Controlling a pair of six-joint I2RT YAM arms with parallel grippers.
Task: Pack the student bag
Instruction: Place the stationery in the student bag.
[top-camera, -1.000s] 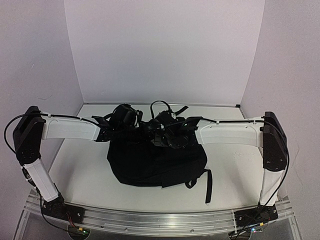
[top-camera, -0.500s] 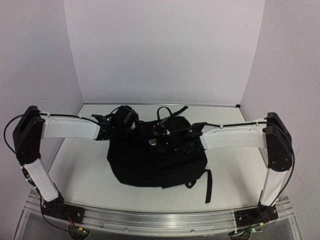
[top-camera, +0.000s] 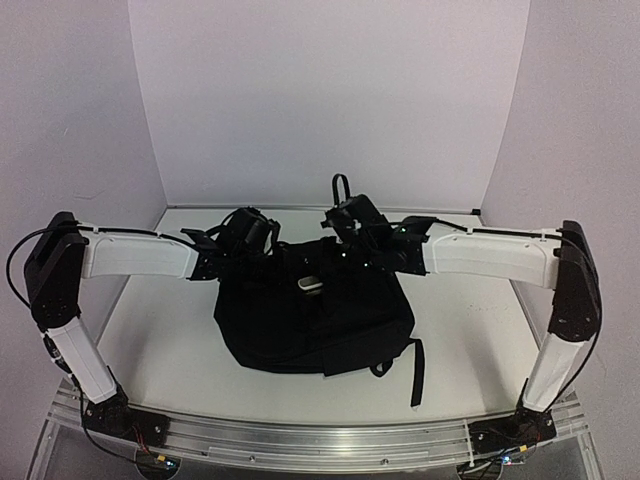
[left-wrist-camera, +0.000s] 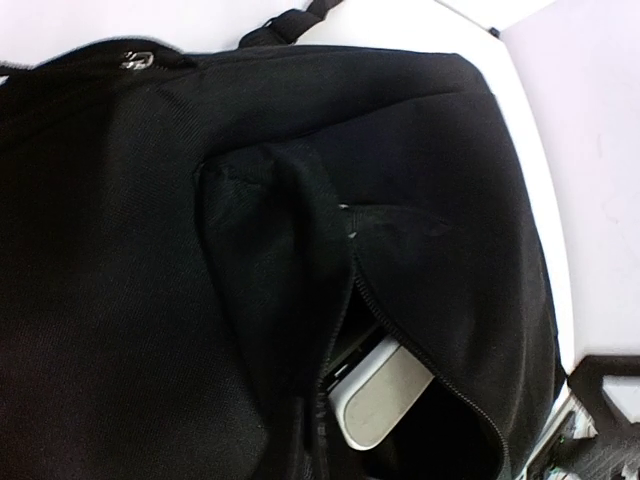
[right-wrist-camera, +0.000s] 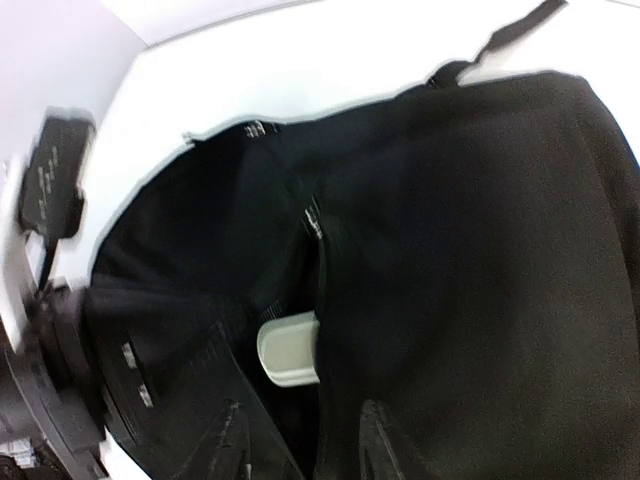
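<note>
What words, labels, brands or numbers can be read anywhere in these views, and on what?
None can be read.
Large black fabric backpack: no logo or label shows.
Pale rounded object in its open zip: blank.
Small white marks on a black robot part, lower left of the right wrist view: too blurred to read.

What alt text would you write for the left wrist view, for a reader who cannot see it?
A black backpack fills the frame, its zip parted near the bottom, where a pale rounded object pokes out. White table shows along the right edge.
</note>
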